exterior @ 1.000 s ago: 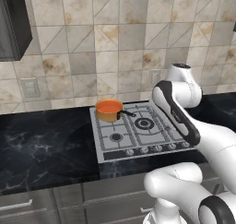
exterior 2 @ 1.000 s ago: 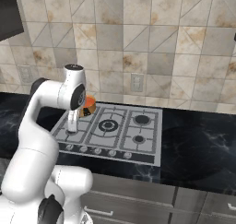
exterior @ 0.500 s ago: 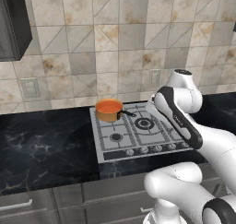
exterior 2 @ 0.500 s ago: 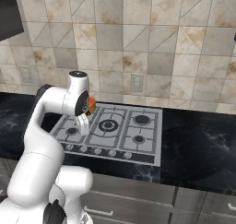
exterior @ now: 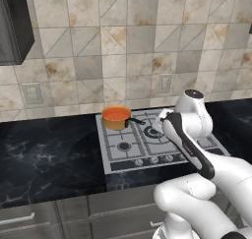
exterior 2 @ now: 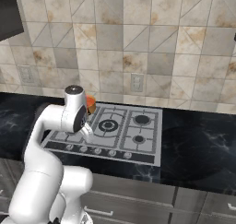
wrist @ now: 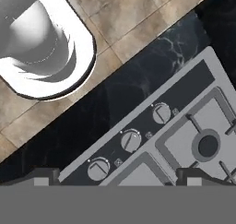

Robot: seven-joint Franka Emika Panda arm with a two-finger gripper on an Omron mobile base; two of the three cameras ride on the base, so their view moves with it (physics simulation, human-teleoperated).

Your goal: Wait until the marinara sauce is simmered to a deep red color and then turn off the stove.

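The marinara sauce (exterior: 116,114) is a smooth orange-red disc in a small orange saucepan (exterior: 117,120), whose thin dark handle points right. It stands on the back left burner of the silver-grey stove (exterior: 129,154). In the right base view the saucepan (exterior 2: 91,103) peeks out from behind my arm, at the stove's (exterior 2: 138,140) far left. My gripper (wrist: 117,176) is open and holds nothing. It points down over the stove's front edge, above a row of three round knobs (wrist: 131,140), with a burner (wrist: 207,144) just beyond them.
Black marble counter (exterior: 49,154) runs on both sides of the stove. A tiled wall with an outlet (exterior: 165,83) stands behind. A dark cabinet (exterior: 12,26) hangs at the upper left. Grey drawer fronts (exterior 2: 138,202) sit below the counter.
My arm has folded lower and swung forward over the stove's front left, bringing the hand down toward the knob row. The saucepan has not moved and its sauce looks the same orange-red.
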